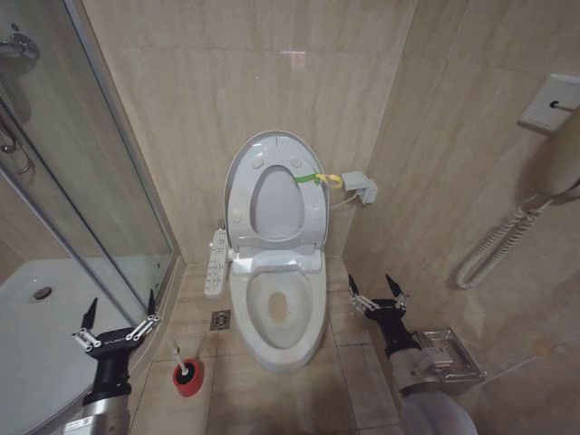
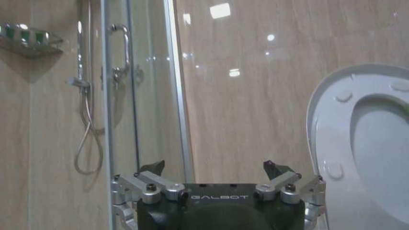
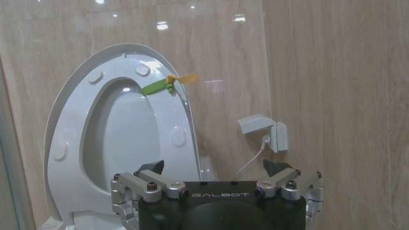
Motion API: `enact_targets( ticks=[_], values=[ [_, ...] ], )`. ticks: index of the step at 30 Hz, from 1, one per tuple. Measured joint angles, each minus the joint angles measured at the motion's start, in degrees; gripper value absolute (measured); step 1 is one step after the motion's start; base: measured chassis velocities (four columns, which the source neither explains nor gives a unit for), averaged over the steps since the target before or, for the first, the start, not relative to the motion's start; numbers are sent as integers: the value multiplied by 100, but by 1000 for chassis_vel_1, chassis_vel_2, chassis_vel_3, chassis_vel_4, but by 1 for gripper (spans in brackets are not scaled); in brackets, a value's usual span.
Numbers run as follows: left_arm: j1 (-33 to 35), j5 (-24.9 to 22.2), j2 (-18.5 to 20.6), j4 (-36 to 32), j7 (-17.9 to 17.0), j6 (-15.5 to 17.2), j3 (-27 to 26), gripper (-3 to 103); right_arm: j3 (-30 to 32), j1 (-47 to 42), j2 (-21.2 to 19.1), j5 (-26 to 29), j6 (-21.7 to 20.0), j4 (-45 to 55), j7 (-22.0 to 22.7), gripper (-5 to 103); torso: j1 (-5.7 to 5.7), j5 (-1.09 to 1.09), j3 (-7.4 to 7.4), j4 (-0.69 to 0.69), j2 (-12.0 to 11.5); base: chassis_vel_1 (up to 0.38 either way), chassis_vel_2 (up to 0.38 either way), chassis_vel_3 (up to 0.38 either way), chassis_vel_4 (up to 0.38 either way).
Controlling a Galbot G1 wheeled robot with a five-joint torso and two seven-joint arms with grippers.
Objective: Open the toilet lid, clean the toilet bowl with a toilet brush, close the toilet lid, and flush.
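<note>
White toilet lid point(image 1: 275, 195) is standing upright against the back wall with the seat raised along with it, so the toilet bowl point(image 1: 276, 313) is sitting exposed; the opening step looks done. A green-and-yellow strap point(image 1: 317, 178) is hanging at the lid's right edge, possibly as a pull tab, though I can't confirm that.

Toilet brush point(image 1: 184, 361) is sitting in its red holder point(image 1: 188, 378) on the floor, just off the bowl's front-left corner, handle leaning up, untouched. My read: brushing is next and hasn't started.

Left end effector point(image 1: 118, 329) is hovering released, fingers spread, holding nothing, near the shower door point(image 1: 82, 181). The brush is lying just to its right and lower, near but apart.

Right end effector point(image 1: 378, 296) is hovering released and holding nothing too, beside the bowl's right edge, clear of the rim, pointing at the back wall. The brush is lying across the bowl from it, well apart, so the left arm is looking like the better pick.
</note>
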Motion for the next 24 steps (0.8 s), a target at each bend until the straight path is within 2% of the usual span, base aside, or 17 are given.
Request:
enact_targets(
  ticks=[6, 12, 17, 24],
  values=[
    [85, 14, -143, -177, -2, -66, 28, 100, 0, 0, 0, 0, 0, 0, 0, 100, 0, 0, 0, 0, 0, 0, 0, 0, 0],
    [61, 97, -373, -259, -12, -244, 303, 100, 0, 0, 0, 0, 0, 0, 0, 100, 0, 0, 0, 0, 0, 0, 0, 0, 0],
    [-67, 144, -385, 62, -45, -437, 376, 100, 0, 0, 0, 0, 0, 0, 0, 100, 0, 0, 0, 0, 0, 0, 0, 0, 0],
    [-214, 95, -424, 301, -123, -539, 489, 99, 0, 0, 0, 0, 0, 0, 0, 100, 0, 0, 0, 0, 0, 0, 0, 0, 0]
  ],
)
